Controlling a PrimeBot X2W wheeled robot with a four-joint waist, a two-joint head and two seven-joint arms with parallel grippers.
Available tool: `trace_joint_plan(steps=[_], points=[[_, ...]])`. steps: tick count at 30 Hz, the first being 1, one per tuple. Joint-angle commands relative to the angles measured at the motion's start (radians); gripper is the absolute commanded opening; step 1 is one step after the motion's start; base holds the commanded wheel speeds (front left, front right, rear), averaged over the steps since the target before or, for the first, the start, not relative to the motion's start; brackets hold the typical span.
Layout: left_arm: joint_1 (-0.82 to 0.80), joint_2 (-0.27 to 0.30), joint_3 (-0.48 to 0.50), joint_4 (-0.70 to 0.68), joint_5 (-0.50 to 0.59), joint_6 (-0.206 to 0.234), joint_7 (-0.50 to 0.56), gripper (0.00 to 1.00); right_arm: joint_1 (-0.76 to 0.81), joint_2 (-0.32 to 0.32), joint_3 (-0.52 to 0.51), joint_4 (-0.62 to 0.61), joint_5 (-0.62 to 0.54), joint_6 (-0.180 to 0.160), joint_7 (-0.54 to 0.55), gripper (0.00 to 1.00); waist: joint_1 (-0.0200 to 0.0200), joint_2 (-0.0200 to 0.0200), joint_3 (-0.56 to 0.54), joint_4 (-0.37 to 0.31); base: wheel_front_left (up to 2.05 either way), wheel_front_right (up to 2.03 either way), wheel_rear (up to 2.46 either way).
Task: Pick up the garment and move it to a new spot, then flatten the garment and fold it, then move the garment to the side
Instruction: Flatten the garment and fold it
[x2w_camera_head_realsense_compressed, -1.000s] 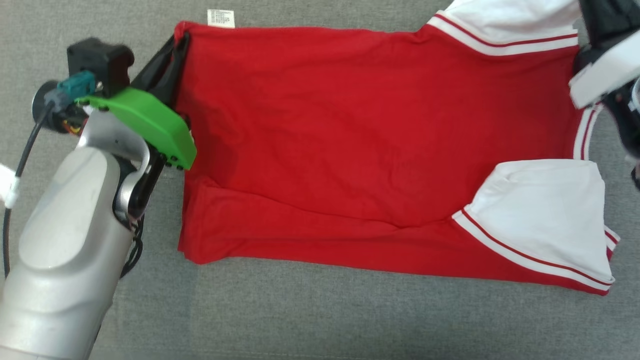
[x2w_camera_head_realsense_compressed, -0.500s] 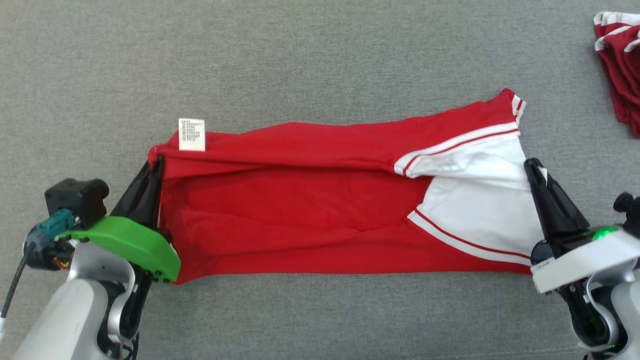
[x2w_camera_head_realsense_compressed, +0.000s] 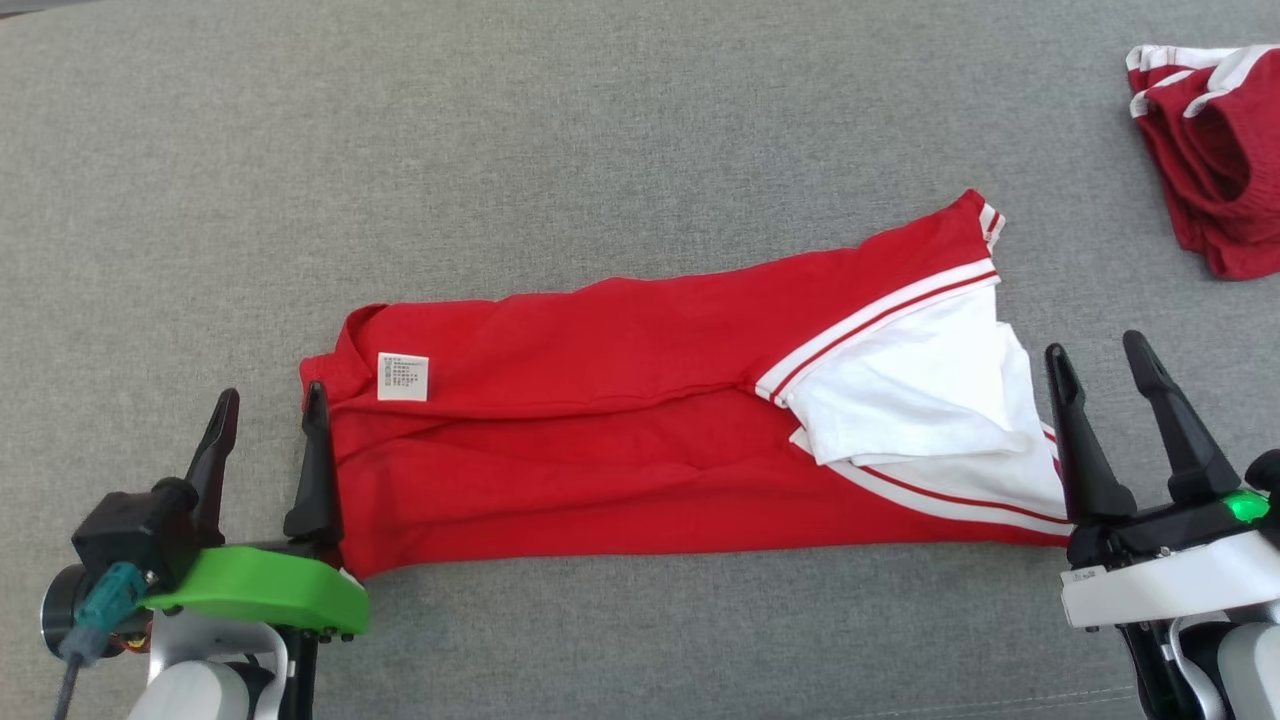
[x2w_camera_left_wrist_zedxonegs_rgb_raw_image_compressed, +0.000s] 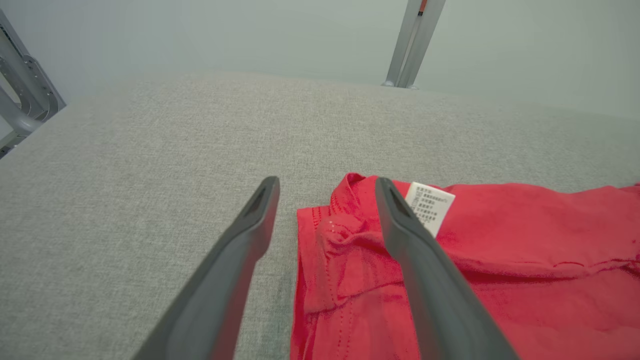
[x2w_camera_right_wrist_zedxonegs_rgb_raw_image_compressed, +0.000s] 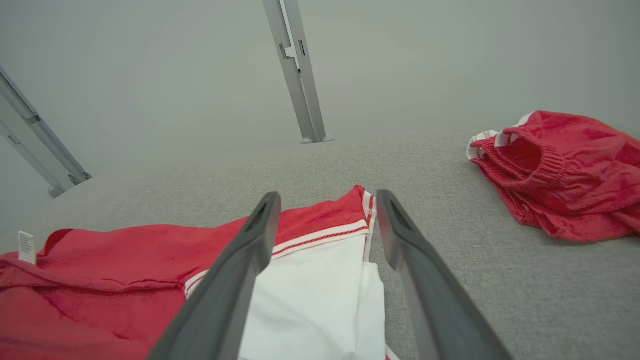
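Left claw (x2w_camera_head_realsense_compressed: 272, 392) and right claw (x2w_camera_head_realsense_compressed: 1095, 344) gape empty at the garment (x2w_camera_head_realsense_compressed: 600, 440) ends; for the next fold I'd pinch both layers squarely, edges aligned.

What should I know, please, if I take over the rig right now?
Left claw: open, holding nothing, at the label end of the garment.
Right claw: open, holding nothing, at the white-sleeve end.
The garment lies on the grey surface, folded lengthwise into a long strip. Another red garment lies bunched at the far right.
Done: laid out, first fold made.
Left: probably further folds, then moving it to the side.
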Motion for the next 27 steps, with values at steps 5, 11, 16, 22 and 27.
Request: trace_joint_plan(steps=[5, 11, 16, 22, 27], points=[[-0.008, -0.035, -0.012, -0.035, 0.106, 0.060, -0.113, 1.00, 0.012, 0.062, -0.060, -0.095, -0.101, 0.000, 0.028, 1.00, 0.0000, 0.0000, -0.047, -0.008, 0.00, 0.00, 0.00], [0.014, -0.058, -0.020, -0.030, 0.149, 0.075, -0.146, 1.00, 0.040, 0.088, -0.079, -0.111, -0.126, 0.000, 0.070, 1.00, 0.0000, 0.0000, -0.082, -0.008, 0.00, 0.00, 0.00], [0.028, -0.073, -0.028, -0.017, 0.155, 0.067, -0.152, 1.00, 0.056, 0.095, -0.085, -0.095, -0.128, 0.000, 0.079, 1.00, 0.0000, 0.0000, -0.090, -0.005, 0.00, 0.00, 0.00], [0.022, -0.079, -0.027, -0.009, 0.159, 0.060, -0.155, 1.00, 0.056, 0.092, -0.093, -0.078, -0.127, 0.000, 0.088, 1.00, 0.0000, 0.0000, -0.084, 0.002, 0.00, 0.00, 0.00], [-0.022, -0.088, -0.033, -0.018, 0.165, 0.051, -0.158, 1.00, 0.031, 0.064, -0.097, -0.001, -0.112, 0.000, 0.110, 1.00, 0.0000, 0.0000, -0.046, 0.025, 0.00, 0.00, 0.00]])
